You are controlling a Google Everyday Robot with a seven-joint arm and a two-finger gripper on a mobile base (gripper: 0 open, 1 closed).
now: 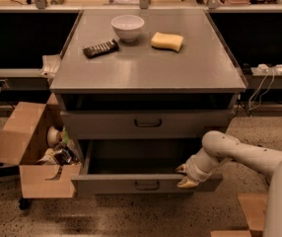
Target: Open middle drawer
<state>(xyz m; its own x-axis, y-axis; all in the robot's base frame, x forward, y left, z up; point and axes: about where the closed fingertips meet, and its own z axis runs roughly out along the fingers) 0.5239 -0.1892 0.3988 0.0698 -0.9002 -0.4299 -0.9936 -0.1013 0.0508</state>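
Note:
The middle drawer [111,183] is the grey drawer pulled well out of the cabinet, its dark inside showing and its small loop handle [147,185] centred on its front. My gripper [183,177] is at the top edge of that front, to the right of the handle. Its fingers are closed on that edge, one tan fingertip [180,169] over the drawer's inside and the other in front of the panel. The slimmer drawer [101,123] above stays pushed in. The lowest drawer is hidden under the open one.
On the cabinet top [146,68] are a white bowl [127,26], a yellow sponge [166,41] and a dark remote-like object [100,48]. An open cardboard box [30,154] with clutter stands against the cabinet's left side. Cables [266,83] lie at the right.

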